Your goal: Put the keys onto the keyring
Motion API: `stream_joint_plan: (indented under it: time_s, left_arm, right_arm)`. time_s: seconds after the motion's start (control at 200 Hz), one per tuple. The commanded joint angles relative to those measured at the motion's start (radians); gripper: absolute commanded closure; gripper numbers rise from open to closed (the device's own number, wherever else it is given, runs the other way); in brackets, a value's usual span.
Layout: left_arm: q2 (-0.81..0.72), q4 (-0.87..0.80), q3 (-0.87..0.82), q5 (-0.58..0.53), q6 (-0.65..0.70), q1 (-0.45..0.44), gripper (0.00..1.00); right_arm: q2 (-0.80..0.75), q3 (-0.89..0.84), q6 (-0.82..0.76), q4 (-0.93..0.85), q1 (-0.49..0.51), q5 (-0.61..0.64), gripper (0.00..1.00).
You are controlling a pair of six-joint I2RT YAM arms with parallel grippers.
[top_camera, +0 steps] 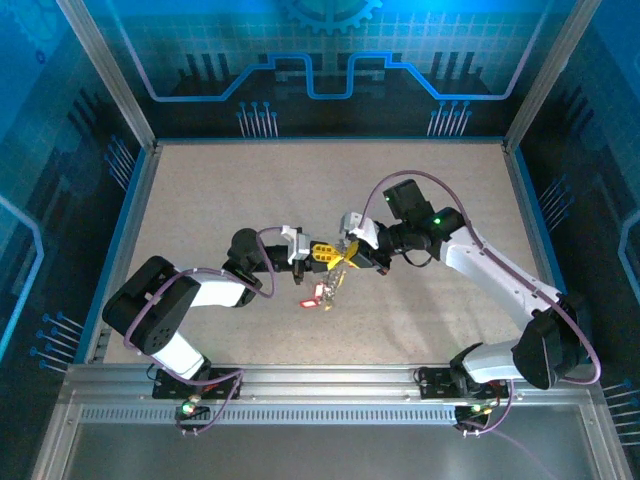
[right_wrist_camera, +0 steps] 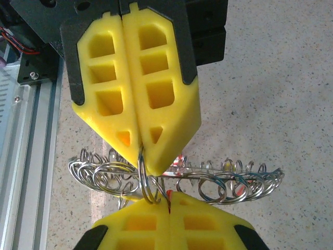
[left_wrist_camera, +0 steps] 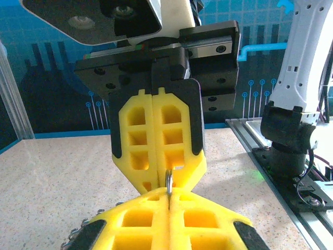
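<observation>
Over the middle of the table my two grippers meet tip to tip. In the right wrist view the keyring (right_wrist_camera: 208,175) lies edge-on as a long silver hoop strung with several small wire rings. My left gripper (right_wrist_camera: 141,152) is shut on one small split ring (right_wrist_camera: 145,182), which the left wrist view shows edge-on (left_wrist_camera: 168,181) between its fingers (left_wrist_camera: 168,197). A red sliver (right_wrist_camera: 168,197), apparently a key's head, is pinched in my shut right gripper (right_wrist_camera: 169,202). Under the grippers (top_camera: 328,256) (top_camera: 347,258) are red-headed keys (top_camera: 315,297).
The beige tabletop (top_camera: 250,190) is walled by blue panels, with a metal rail (top_camera: 320,385) along the near edge. The right arm's white link (left_wrist_camera: 304,62) and base stand to the right in the left wrist view.
</observation>
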Motion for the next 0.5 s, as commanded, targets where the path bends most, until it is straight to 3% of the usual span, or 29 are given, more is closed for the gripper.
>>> stream_joint_plan:
  time_s: [0.0,0.11,0.21,0.495]
  left_arm:
    - [-0.02,0.074,0.027,0.025,0.012,-0.019,1.0]
    - [-0.021,0.074,0.026,0.005,0.011,-0.02,1.0]
    - [-0.041,0.074,0.034,0.003,-0.011,-0.02,1.0]
    - [-0.071,0.074,0.047,0.022,-0.021,-0.02,1.0]
  right_arm:
    - [-0.032,-0.003,0.029,0.026,-0.028,-0.023,0.93]
    - [-0.056,-0.038,0.037,0.06,-0.031,-0.023,0.89]
    - [-0.117,-0.12,0.054,0.149,-0.031,-0.019,0.75]
    - [-0.237,-0.286,0.122,0.326,-0.032,0.063,0.66]
